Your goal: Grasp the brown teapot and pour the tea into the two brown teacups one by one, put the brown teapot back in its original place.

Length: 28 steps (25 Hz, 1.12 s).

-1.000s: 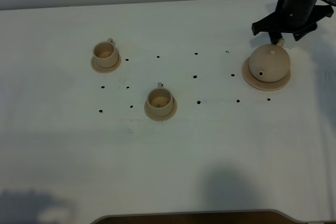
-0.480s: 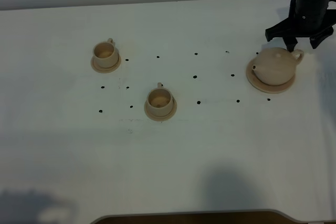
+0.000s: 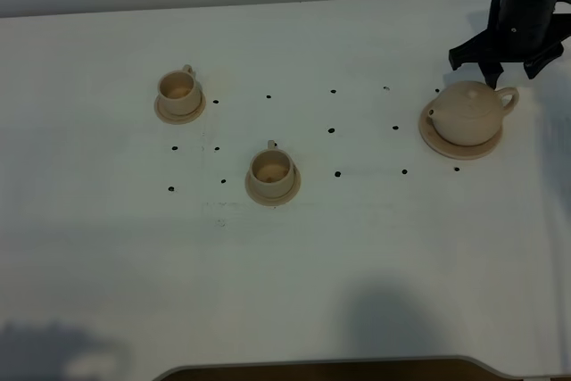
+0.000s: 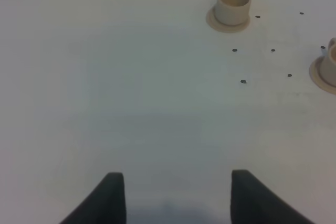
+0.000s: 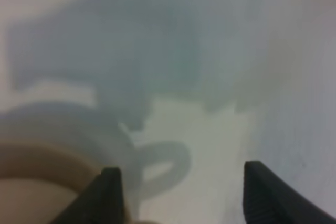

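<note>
The brown teapot (image 3: pixel 466 111) stands upright on its wide round saucer (image 3: pixel 455 145) at the far right, spout to the left, loop handle to the right. My right gripper (image 3: pixel 508 70) hangs open just behind and above the handle, not touching it. In the right wrist view the open gripper (image 5: pixel 181 198) has the blurred teapot (image 5: pixel 37 182) and its handle (image 5: pixel 165 163) close below. Two brown teacups on small saucers stand at the left (image 3: pixel 178 90) and centre (image 3: pixel 270 169). My left gripper (image 4: pixel 176 198) is open and empty over bare table; the cups (image 4: pixel 232 4) (image 4: pixel 331 65) lie beyond it.
The white table (image 3: pixel 357 247) carries several small black dots between the cups and the teapot. Its far edge runs just behind the right arm. A dark curved edge shows at the front of the table.
The teapot stayed upright on its saucer. The right gripper moved a little to the right. The cups have not moved.
</note>
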### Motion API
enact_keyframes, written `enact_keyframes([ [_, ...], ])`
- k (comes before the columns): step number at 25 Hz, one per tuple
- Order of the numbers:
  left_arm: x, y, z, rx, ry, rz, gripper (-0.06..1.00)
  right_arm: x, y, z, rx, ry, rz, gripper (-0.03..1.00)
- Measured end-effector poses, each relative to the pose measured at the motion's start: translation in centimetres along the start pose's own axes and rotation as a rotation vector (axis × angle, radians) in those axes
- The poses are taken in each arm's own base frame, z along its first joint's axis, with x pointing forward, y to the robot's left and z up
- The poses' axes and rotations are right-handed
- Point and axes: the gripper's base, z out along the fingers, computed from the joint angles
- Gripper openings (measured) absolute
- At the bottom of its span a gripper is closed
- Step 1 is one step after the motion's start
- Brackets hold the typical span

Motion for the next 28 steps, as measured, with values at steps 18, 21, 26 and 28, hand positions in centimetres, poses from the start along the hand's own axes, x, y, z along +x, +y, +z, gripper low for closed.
enact_keyframes([
  [18, 0.0, 0.0, 0.0, 0.0, 0.0, 0.0, 0.49, 1.5, -1.8, 0.4, -0.063, 0.147, 0.081, 0.51],
  [21, 0.0, 0.0, 0.0, 0.0, 0.0, 0.0, 0.49, 1.5, -1.6, 0.4, -0.085, 0.149, 0.089, 0.51],
  [26, 0.0, 0.0, 0.0, 0.0, 0.0, 0.0, 0.49, 1.5, -1.6, 0.4, -0.091, 0.15, 0.092, 0.51],
  [28, 0.0, 0.0, 0.0, 0.0, 0.0, 0.0, 0.49, 1.5, -1.6, 0.4, -0.091, 0.153, 0.091, 0.51],
])
